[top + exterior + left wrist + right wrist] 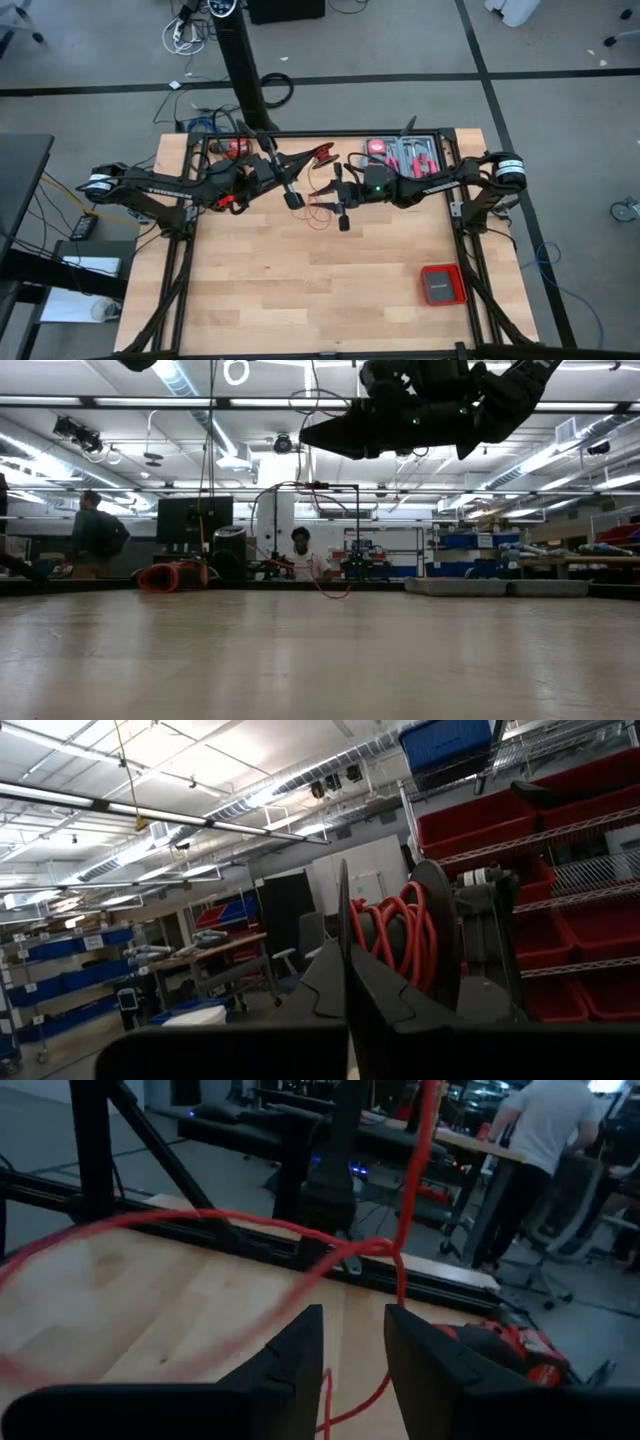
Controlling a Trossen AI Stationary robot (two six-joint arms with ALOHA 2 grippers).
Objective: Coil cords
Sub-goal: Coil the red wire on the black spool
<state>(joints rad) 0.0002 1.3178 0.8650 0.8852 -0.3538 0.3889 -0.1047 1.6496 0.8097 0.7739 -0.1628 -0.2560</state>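
A very thin red cord hangs in slack loops above the middle of the table's far half; it also shows in the right wrist view and the low view. My left gripper is raised and shut, with a dark spool of red cord at its fingertips. My right gripper is lower, level and open, pointing toward the table's left. One strand runs through the gap between its fingers; I cannot tell whether it touches them. My left gripper has the rim of the cord's spool pinched at its fingertips. The fingers slant upward toward the table's right. From there the cord hangs down slack, as a strand and a wide loop. In the left wrist view no cord shows between the shut fingers.
A red-and-black drill lies at the far left of the table. A tray of red-handled tools stands at the far right. A flat red square box sits near the right edge. Bare wood fills the near half.
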